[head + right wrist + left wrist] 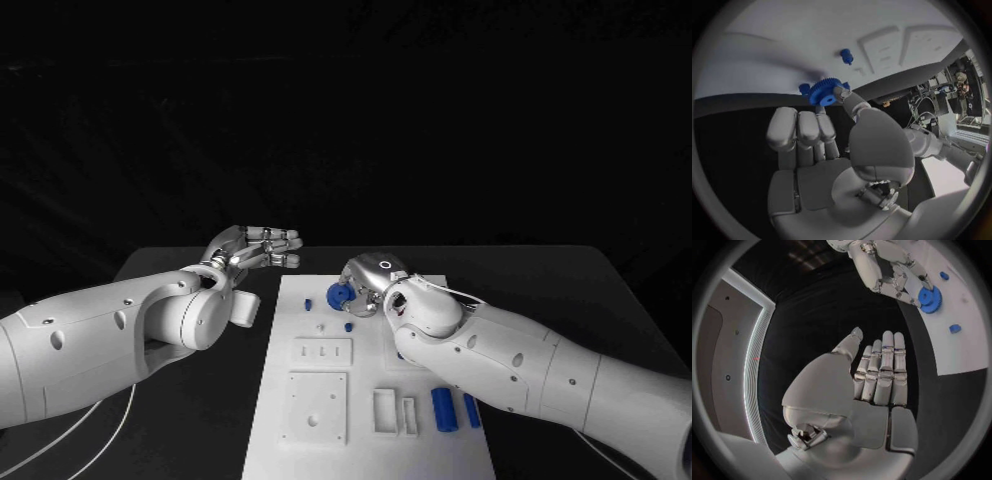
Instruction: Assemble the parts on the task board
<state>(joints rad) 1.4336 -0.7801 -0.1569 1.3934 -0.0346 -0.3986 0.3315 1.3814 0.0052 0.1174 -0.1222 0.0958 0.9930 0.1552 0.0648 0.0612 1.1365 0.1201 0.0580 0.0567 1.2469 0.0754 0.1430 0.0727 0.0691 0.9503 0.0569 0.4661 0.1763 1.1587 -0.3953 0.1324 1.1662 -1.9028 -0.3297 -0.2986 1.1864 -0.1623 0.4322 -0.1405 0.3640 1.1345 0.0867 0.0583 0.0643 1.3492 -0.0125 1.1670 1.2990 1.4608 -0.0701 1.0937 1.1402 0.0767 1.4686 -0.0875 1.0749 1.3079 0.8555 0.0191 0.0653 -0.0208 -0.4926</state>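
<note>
matt white board (368, 420), blue plastic gear (340, 295)

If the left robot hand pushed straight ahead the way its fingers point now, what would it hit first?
Probably the right robot hand: the open left robot hand points toward it. Depth is uncertain.

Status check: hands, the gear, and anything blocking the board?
Right hand pinches the blue gear at the far end of the task board. Left hand open, empty, beside the board. Nothing blocking.
</note>
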